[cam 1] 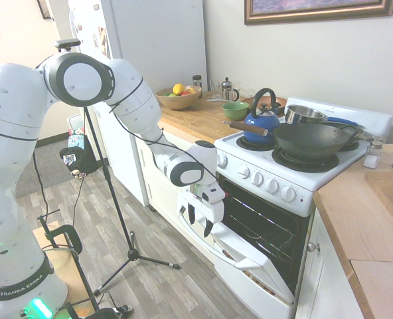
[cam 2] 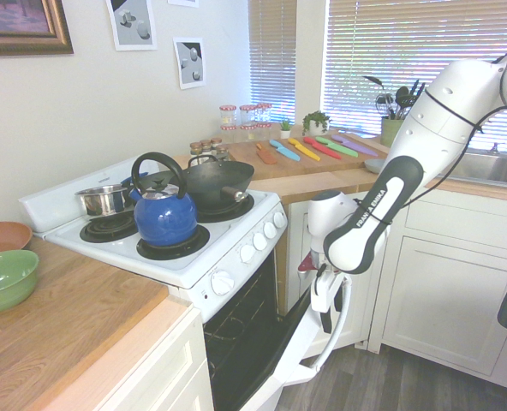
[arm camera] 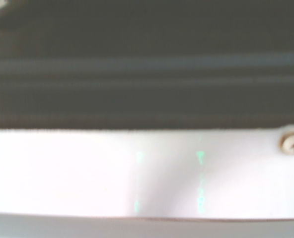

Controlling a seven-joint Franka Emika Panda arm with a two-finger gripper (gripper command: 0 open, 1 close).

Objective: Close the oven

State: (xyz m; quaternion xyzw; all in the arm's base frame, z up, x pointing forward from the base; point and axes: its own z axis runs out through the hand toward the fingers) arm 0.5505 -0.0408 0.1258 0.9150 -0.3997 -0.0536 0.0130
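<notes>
The white oven stands between wooden counters, and its drop-down door hangs partly open, tilted out from the dark racked interior. My gripper is at the door's upper edge by the handle, with its dark fingers apart on either side of that edge. From the other side, the gripper sits against the door just below the oven's knob panel. The wrist view shows the door's white rim and the dark cavity, blurred.
A blue kettle, a black wok and a steel pot sit on the burners. White cabinets flank the oven. A camera tripod stands on the wood floor left of the door, and the fridge is behind.
</notes>
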